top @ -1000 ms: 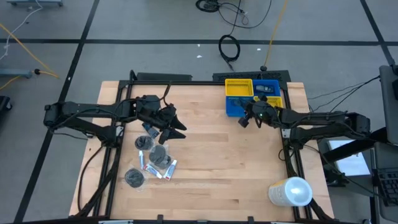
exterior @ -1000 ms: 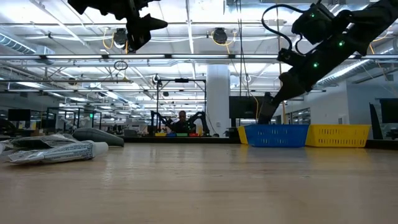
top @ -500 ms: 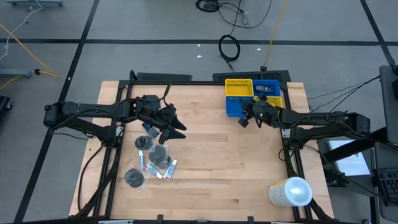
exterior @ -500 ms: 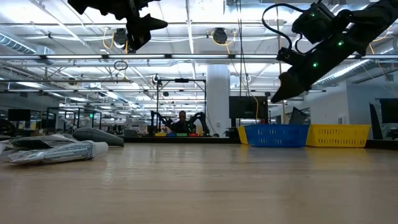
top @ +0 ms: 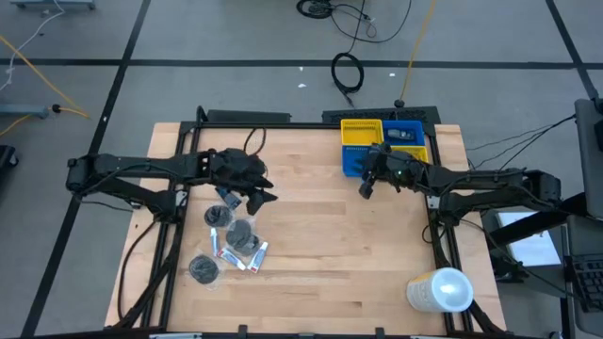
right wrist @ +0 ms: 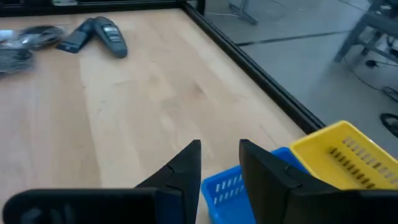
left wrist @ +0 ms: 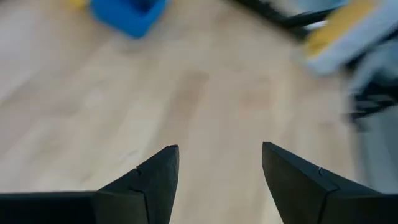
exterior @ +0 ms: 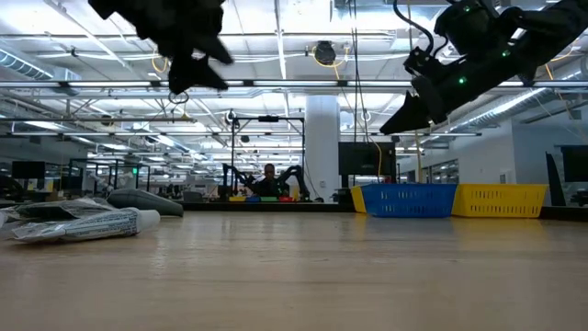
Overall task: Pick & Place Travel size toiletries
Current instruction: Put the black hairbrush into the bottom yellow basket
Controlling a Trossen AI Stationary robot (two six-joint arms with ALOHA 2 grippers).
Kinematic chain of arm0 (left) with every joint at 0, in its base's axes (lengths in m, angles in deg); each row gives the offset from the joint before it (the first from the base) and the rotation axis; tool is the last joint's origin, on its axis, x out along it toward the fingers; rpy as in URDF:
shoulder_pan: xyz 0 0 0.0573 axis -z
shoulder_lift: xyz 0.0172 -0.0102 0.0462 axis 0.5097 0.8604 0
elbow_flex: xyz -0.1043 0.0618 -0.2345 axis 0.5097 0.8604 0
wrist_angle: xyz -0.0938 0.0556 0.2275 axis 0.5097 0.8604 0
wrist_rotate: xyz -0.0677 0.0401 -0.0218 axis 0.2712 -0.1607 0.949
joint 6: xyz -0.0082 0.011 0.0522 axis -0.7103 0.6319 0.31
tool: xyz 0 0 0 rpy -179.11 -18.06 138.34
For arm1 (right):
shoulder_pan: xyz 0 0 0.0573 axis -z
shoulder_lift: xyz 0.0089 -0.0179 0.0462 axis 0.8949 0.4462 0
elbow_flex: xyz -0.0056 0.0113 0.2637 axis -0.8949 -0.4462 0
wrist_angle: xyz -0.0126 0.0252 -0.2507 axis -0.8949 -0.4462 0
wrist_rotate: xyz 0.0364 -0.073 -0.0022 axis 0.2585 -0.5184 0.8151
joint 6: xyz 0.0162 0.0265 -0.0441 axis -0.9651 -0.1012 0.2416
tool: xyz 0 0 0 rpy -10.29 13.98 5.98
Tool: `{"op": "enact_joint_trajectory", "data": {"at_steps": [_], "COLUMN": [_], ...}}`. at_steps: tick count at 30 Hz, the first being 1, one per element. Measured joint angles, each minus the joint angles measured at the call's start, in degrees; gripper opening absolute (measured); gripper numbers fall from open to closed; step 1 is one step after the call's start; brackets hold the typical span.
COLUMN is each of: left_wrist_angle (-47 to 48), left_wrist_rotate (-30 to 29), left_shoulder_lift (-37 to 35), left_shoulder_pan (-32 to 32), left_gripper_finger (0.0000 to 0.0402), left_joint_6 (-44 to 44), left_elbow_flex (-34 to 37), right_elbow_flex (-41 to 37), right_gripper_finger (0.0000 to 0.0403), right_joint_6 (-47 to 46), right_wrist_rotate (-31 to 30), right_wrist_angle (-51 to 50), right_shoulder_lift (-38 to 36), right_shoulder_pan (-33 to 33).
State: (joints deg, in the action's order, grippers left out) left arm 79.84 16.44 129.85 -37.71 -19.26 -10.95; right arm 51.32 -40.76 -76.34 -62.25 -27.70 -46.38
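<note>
Left gripper (top: 262, 196) is hanging in the air above the table (top: 320, 235), fingers spread wide, nothing between them; in its wrist view only bare wood is showing between the two fingertips (left wrist: 163, 163). The toiletries (top: 231, 240) are lying in a loose pile on the wood just below and beside this gripper, toward the near edge of the table: small dark bottles, white tubes with red and blue marks, a round dark tin (top: 203, 269) at the pile's far end from the gripper. In the low view the pile is showing as a white tube (exterior: 87, 225) and dark shapes flat on the table.

Right gripper (top: 364, 187) is hovering just off the blue bin (top: 352, 162), on the side facing the pile, fingers a narrow gap apart and empty. The yellow bin (top: 362, 134) is touching the blue one, on its far side from the gripper. The toiletries are sitting well apart from this gripper, across the table; its wrist view is catching dark bottles (right wrist: 99, 31) in the distance.

A big white cylinder (top: 439, 290) is standing at the table's corner, well apart from both grippers.
</note>
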Motion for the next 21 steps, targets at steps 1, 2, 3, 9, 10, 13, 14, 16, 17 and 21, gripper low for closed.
{"op": "enact_joint_trajectory", "data": {"at_steps": [1,2,3,9,10,13,14,16,17,21], "left_wrist_angle": [1.94,3.75,5.43,12.67,13.76,17.0,18.26,20.82,21.93,27.31], "left_wrist_rotate": [-2.41,-4.67,-6.47,-7.6,-7.47,-7.32,-7.44,-7.7,-8.24,-12.1], "left_shoulder_lift": [0.0,0.0,0.0,0.0,0.0,0.0,0.0,0.05,0.36,1.87], "left_shoulder_pan": [-0.01,-0.01,-0.01,0.89,1.45,3.38,4.14,5.75,6.53,9.57], "left_gripper_finger": [0.0227,0.0227,0.0227,0.0227,0.0227,0.0227,0.0227,0.0227,0.0227,0.0227], "left_joint_6": [0.1,-0.25,-0.73,-1.4,-1.42,-2.54,-3.59,-6.93,-9.38,-21.62], "left_elbow_flex": [0.0,0.0,0.0,0.0,0.0,0.0,0.0,0.0,0.0,0.02], "right_elbow_flex": [0.0,0.0,0.0,0.0,0.0,0.0,0.0,0.0,0.0,0.0], "right_gripper_finger": [0.0105,0.0105,0.0105,0.0106,0.0106,0.0106,0.0106,0.0105,0.0105,0.0105], "right_joint_6": [0.0,-0.04,-0.14,-0.08,-0.08,-0.04,-0.04,-0.03,-0.02,0.01], "right_wrist_rotate": [0.83,0.87,0.87,0.92,0.94,1.02,1.02,0.93,0.87,0.85], "right_wrist_angle": [0.05,0.09,0.11,0.19,0.43,1.62,1.91,2.91,3.53,4.89], "right_shoulder_lift": [0.0,0.0,0.0,0.0,0.0,0.0,0.0,0.02,0.02,0.02], "right_shoulder_pan": [-0.27,-0.64,-1.04,-3.73,-4.21,-5.58,-6.0,-6.98,-7.45,-9.02]}}
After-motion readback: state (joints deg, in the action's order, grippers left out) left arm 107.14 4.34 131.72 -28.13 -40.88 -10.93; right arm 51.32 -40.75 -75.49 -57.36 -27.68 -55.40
